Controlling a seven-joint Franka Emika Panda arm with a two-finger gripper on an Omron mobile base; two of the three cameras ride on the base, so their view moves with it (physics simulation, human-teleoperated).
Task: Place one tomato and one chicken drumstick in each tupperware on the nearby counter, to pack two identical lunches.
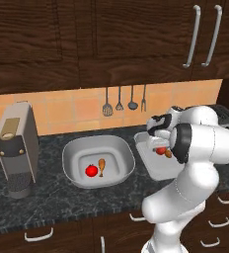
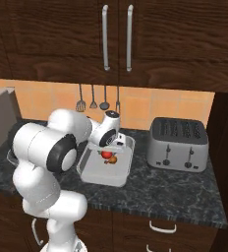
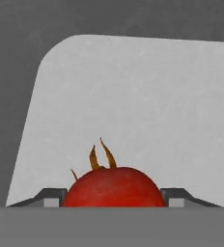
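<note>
Gripper is clamped on a tomato, fingertips on either side, just over the tray. A drumstick already lies there. The oval basin holds a tomato and an upright-looking drumstick. The right base view adds the toaster.

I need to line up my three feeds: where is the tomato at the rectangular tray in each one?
Left base view: tomato right of centre, over the rectangular tray, partly behind the arm.
Right base view: centre, tomato in the tray, beside a drumstick.
Hand view: bottom centre, tomato between the pincer tips.
Shared landmark: the tray's pale floor.
</note>
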